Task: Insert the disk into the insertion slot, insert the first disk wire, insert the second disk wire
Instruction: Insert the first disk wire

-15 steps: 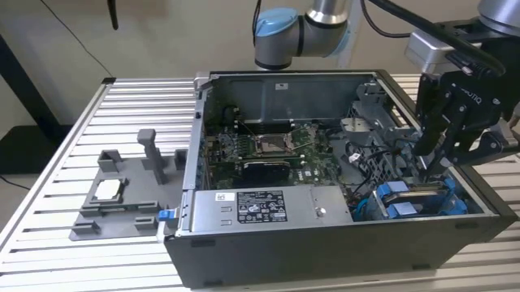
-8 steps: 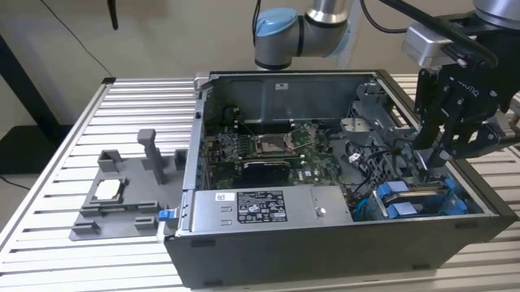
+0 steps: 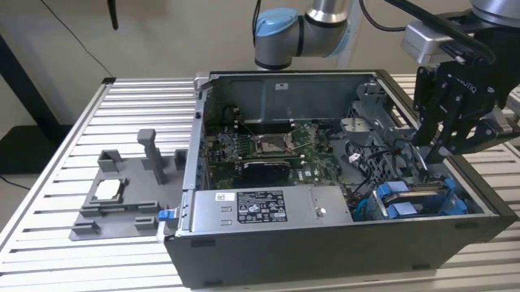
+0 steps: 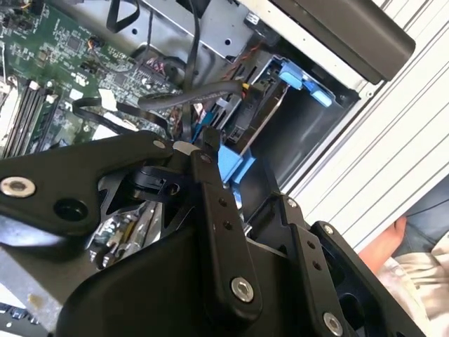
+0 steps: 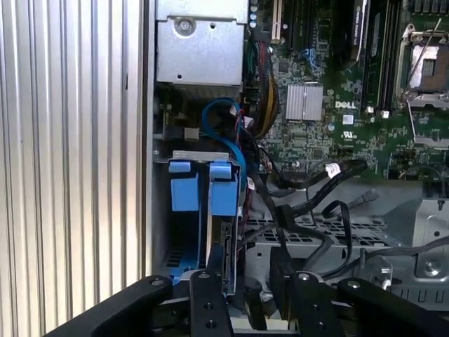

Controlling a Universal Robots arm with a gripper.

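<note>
Black gripper (image 3: 427, 160) poised above the insertion slot (image 3: 469, 198) in the tower case (image 3: 325, 258), blue-framed disk (image 3: 415, 195) seated inside, black cables (image 5: 319, 188) alongside, jaws part open.

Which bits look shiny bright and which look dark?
Exterior view: the table slats gleam pale, the computer case front looks dark. Second wrist view: the slats glare nearly white. First wrist view: the insertion slot sits in shadow below blue tabs.
</note>
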